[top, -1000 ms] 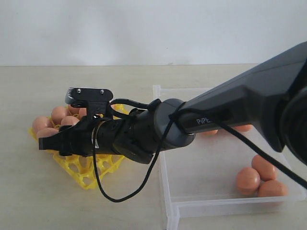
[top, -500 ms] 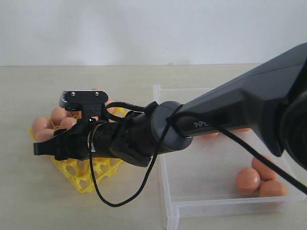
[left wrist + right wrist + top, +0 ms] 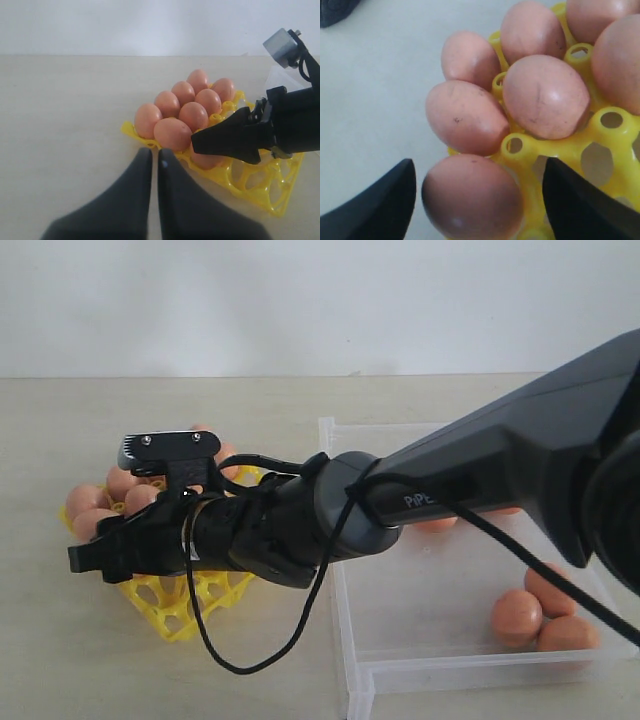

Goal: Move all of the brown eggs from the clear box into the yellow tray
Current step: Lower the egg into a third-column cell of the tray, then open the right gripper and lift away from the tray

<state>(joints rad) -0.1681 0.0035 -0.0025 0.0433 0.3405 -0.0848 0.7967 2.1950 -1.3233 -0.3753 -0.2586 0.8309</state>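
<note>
The yellow tray [image 3: 175, 615] lies left of the clear box [image 3: 345, 640] and holds several brown eggs [image 3: 85, 502]. My right gripper [image 3: 88, 548] reaches across over the tray's near-left corner. Its jaws are open, with one egg [image 3: 472, 197] between them in a tray cup [image 3: 615, 132] and a gap on each side of the egg. Three eggs [image 3: 517, 617] lie in the box's near right corner, and others show behind the arm [image 3: 435, 525]. My left gripper [image 3: 151, 152] is shut and empty, held well away from the tray and the eggs [image 3: 172, 134].
The right arm [image 3: 480, 470] and its black cable [image 3: 250, 660] cross over the box's left wall and the tray. A pale tabletop [image 3: 100, 660] surrounds both containers, with a white wall behind.
The right gripper shifted slightly left and lower over the tray, then its jaws spread apart, letting go of the egg in the cup.
</note>
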